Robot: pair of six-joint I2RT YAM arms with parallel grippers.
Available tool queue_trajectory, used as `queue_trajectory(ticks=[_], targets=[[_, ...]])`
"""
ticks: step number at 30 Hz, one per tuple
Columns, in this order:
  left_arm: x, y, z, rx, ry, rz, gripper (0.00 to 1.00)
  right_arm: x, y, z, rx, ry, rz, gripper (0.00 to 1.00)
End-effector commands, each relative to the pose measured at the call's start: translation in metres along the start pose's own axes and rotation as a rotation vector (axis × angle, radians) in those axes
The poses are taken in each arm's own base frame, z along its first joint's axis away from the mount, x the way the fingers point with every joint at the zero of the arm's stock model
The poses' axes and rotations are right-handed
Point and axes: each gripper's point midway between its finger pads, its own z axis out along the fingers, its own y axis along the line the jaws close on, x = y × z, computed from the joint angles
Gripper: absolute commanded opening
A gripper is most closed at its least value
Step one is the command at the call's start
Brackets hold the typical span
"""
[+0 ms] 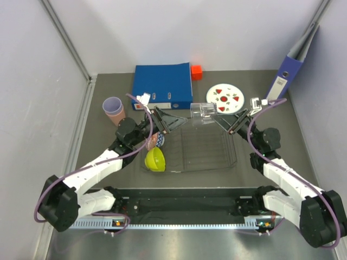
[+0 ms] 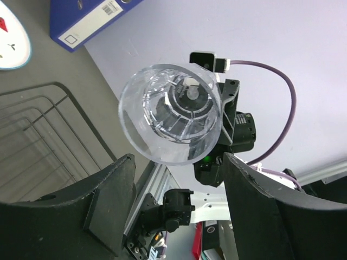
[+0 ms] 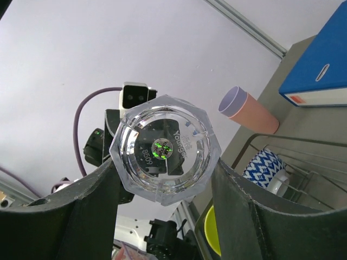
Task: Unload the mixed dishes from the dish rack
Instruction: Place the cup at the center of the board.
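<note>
Closest to the lens in the right wrist view, the right gripper [image 3: 164,162] has its two dark fingers [image 3: 92,216] pressed against opposite sides of the clear tumbler [image 1: 203,110], whose faceted base faces that camera. The tumbler lies on its side in the air, above the far edge of the dish rack [image 1: 217,147], between the two arms. The left gripper [image 2: 179,160] meets it from the other side. Its jaws stand apart on either side of the tumbler's open mouth, and a gap shows between the rim and each fingertip.

At the left end of the rack sit the lime-yellow bowl [image 1: 155,158] and, just beyond it, the brown-blue patterned bowl [image 3: 265,165]. The white plate [image 1: 225,98] lies on the table beyond the rack's far right corner. The nested lilac and salmon-pink cups [image 1: 114,109] stand well to the left. The blue binder [image 1: 162,86] lies at the back, with the orange-red cube [image 1: 196,71] at its right corner.
</note>
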Motion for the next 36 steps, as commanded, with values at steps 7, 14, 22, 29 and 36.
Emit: queue_trajectory(ticks=[7, 14, 22, 29, 36], targets=[[-0.013, -0.048, 0.008, 0.166, -0.025, 0.046, 0.67, 0.007, 0.016, 0.015, -0.077, 0.033, -0.054, 0.00], [-0.004, -0.049, 0.017, 0.178, 0.008, 0.035, 0.62, 0.023, 0.015, 0.026, -0.085, 0.074, -0.043, 0.00], [-0.003, -0.040, 0.015, 0.130, -0.001, 0.044, 0.23, 0.026, 0.014, 0.023, -0.067, 0.077, -0.074, 0.00], [-0.009, -0.038, 0.009, 0.071, -0.029, 0.088, 0.00, 0.023, 0.010, 0.019, -0.017, 0.071, -0.115, 0.05], [-0.032, -0.003, 0.000, -0.311, 0.009, 0.291, 0.00, -0.004, -0.048, 0.000, 0.426, 0.017, -0.312, 1.00]])
